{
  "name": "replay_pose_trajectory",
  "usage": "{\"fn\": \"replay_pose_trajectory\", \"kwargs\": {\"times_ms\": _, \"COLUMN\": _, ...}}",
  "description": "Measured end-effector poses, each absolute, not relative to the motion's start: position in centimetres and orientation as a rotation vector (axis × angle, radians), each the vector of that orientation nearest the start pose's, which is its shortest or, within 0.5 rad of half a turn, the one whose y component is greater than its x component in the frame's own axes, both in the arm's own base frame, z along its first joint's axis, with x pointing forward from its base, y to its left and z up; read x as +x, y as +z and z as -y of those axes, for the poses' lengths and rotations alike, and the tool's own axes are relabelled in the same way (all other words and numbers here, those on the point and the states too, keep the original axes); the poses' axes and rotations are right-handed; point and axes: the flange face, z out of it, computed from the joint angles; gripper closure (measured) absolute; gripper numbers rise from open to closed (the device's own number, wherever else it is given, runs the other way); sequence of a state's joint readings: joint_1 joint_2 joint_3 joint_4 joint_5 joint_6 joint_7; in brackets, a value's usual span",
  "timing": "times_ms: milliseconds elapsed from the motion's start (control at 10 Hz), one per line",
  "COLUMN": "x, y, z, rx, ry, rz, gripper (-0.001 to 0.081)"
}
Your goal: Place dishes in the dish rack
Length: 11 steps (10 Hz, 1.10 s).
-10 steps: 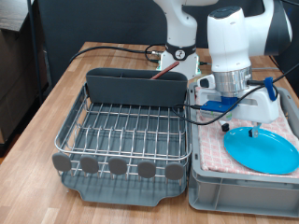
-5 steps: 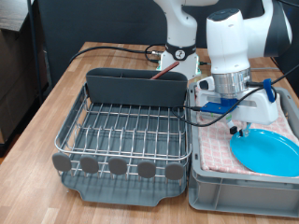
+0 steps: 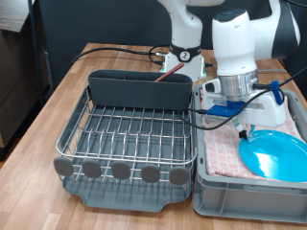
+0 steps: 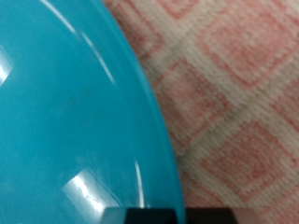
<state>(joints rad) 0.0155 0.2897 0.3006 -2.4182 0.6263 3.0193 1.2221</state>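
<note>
The round light-blue plate lies on the pink checkered cloth inside the grey crate at the exterior view's right. My gripper hangs right over the plate's left rim, very close to it or touching it. In the wrist view the plate fills most of the picture, its rim runs next to the cloth, and a dark fingertip shows at the rim. The dish rack, silver wire on a dark grey tray, stands empty at the left. The white cup is not visible, but the wooden spoon is.
The grey crate stands right beside the rack. The rack's dark caddy lines its far edge and round dark discs its near edge. Black cables run across the wooden table behind the rack. The robot's base stands at the back.
The plate has slid a little towards the exterior view's right and looks slightly tilted. The gripper has stayed over its left rim, barely moving.
</note>
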Motion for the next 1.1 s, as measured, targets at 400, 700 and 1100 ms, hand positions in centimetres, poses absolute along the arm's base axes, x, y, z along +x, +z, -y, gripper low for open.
{"fn": "replay_pose_trajectory", "kwargs": {"times_ms": 400, "x": 50.1, "y": 22.7, "z": -11.7, "rx": -2.018, "ry": -0.066, "rz": -1.915, "gripper": 0.0777}}
{"fn": "replay_pose_trajectory", "kwargs": {"times_ms": 700, "x": 50.4, "y": 24.2, "z": -11.3, "rx": -2.056, "ry": -0.078, "rz": -1.912, "gripper": 0.0784}}
{"fn": "replay_pose_trajectory", "kwargs": {"times_ms": 1100, "x": 50.6, "y": 27.0, "z": -10.3, "rx": -2.138, "ry": -0.113, "rz": -1.916, "gripper": 0.0787}}
